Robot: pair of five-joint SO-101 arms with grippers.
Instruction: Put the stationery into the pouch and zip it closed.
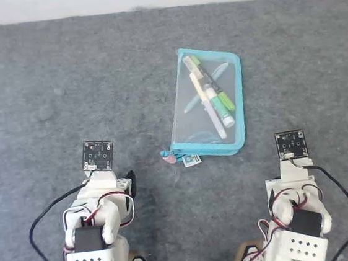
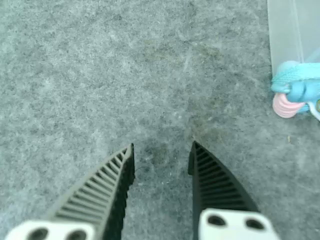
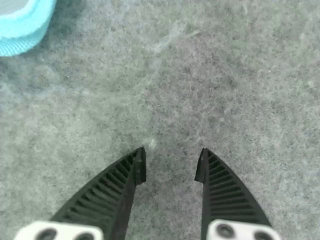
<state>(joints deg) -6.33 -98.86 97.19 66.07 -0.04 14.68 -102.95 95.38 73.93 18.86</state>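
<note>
1. Pouch point(image 1: 186, 128) lies flat on the grey mat point(image 1: 62, 73), ahead of both arms and between them; pens point(image 1: 213, 98) inside.
2. Left gripper point(image 2: 162, 150): released, jaws parted, over bare mat.
3. Zip pull point(image 1: 170, 157): at the pouch's near-left corner.
4. Right gripper point(image 3: 172, 154): released, jaws parted, near the pouch's near-right corner.

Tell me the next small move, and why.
Probably none beyond leaving both arms parked: the pens already lie inside the pouch, its zip pull sits at the near corner, and the left gripper and right gripper hang open over the mat.
</note>
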